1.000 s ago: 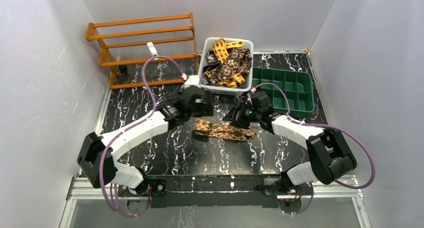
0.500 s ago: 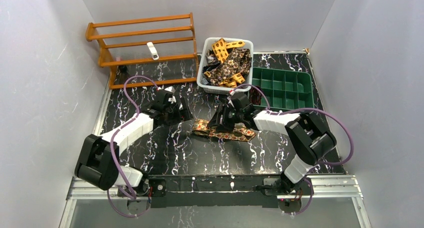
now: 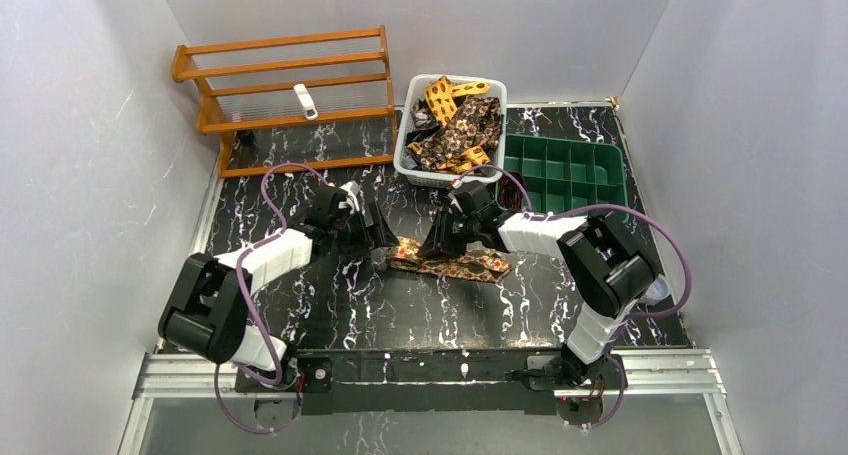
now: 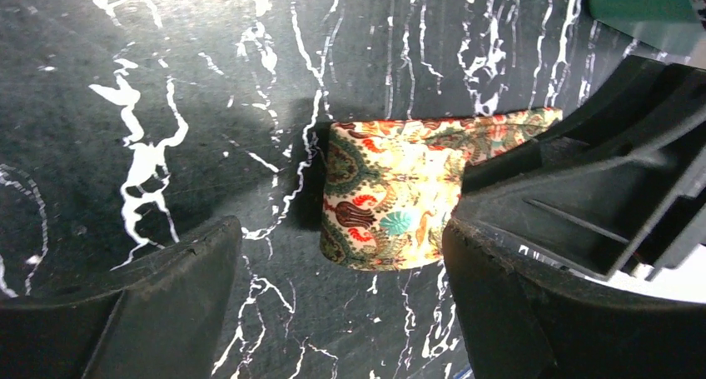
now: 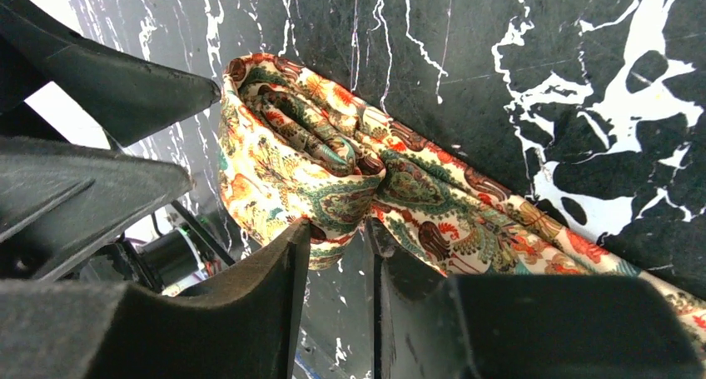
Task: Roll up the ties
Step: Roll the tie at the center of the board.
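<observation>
A robotics lab cell: plain white panels [image 3: 80, 125] enclose a black marbled table [image 3: 340, 310], with a metal mounting rail [image 3: 190, 375] at the bottom.

Tabletop [image 3: 340, 315]: blk marble, white veins. Paisley tie [image 3: 470, 267] at ctr, one end folded; wood rack [image 3: 280, 42] 11 o'clock; white basket [image 3: 420, 178] 12; green tray [image 3: 590, 190] 2.

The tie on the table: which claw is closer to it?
Right. The right claw is on the tie, tips pinching its fold; the left claw hangs open at the folded end, fingers clear of the cloth.
</observation>
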`<state>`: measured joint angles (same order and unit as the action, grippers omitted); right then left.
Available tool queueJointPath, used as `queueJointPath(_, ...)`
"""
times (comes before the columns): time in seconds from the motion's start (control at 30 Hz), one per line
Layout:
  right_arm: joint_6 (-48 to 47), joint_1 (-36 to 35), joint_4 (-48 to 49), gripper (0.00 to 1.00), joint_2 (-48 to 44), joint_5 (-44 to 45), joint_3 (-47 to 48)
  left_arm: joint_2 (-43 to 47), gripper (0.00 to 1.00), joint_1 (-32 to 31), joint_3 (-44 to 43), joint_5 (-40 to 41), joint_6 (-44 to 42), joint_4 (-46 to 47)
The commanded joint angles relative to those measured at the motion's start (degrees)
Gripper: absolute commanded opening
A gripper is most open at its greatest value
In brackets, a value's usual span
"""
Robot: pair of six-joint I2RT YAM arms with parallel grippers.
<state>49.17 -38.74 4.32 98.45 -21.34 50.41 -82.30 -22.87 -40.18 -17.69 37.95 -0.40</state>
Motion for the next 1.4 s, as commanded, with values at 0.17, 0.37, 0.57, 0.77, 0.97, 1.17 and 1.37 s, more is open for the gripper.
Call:
queueJointPath(0.17, -4.1, 0.2, -3.6, 0.38, 2.2, 2.8, 2.1, -2.6, 0.86, 0.3, 1.8, -10.4, -1.3, 7.0)
queueJointPath(0.37, -4.4, 0.2, -2.9, 0.42, 1.4, 1.7, 1.8, -3.5, 0.83, 0.3, 2.6, -10.2, -0.8, 7.3)
queueJointPath(0.57, -11.8, 0.2, -1.0, 0.64, -5.9, 0.9, 1.8, 1.6, 0.83, 0.3, 0.8, 3.1, 0.2, -1.0)
queueJointPath(0.77, -28.3, 0.0, 5.5, 0.89, -10.2, -1.9, 1.3, 8.1, 0.88, 1.9, -3.6, 21.7, 4.7, -16.3)
queueJointPath(0.97, -49.2, -2.7, 11.5, 0.99, -6.2, -8.1, 2.7, 10.3, 0.89, 3.1, -5.1, 24.9, 4.6, -21.2)
queueJointPath(1.17, -65.8, -6.7, 11.3, 0.99, -2.2, -11.4, 3.5, 13.6, 0.9, 3.3, -4.4, 25.0, 3.3, -22.4)
queueJointPath(1.37, -69.8, -7.3, 11.8, 0.99, 0.3, -10.0, 3.4, 15.3, 0.92, 3.5, -4.4, 25.0, 1.7, -23.1)
